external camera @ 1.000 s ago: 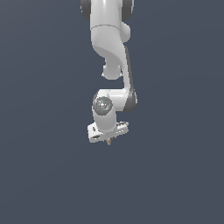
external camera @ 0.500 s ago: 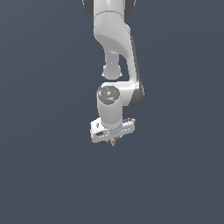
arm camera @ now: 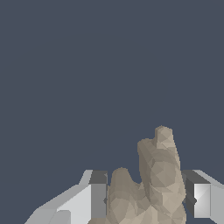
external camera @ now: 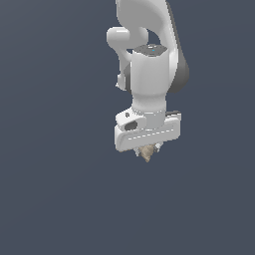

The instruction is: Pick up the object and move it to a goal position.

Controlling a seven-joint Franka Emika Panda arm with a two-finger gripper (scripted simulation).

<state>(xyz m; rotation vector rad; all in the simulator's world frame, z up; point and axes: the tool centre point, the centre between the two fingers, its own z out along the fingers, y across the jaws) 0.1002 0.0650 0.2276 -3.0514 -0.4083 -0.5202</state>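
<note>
I saw the gripper [external camera: 148,149] clamped on the tan lumpy object [arm camera: 151,188], fingers [arm camera: 94,199] pressed against both its sides.

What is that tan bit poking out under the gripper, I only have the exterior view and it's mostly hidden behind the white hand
Observer: It is the object, a rough tan lump with pointed lobes; the wrist view shows far more of it than the tip you see.

Operator: Is it actually between the fingers?

Observer: Yes. In the wrist view it fills the gap of the gripper, with one finger against one side and the other finger on the opposite side.

Operator: Does it stick out past the fingertips?

Observer: Yes, one tall lobe reaches well beyond them, and a shorter lobe rises beside it.

Operator: Anything near it?

Observer: No, the wrist view shows only plain dark background beyond it.
</note>
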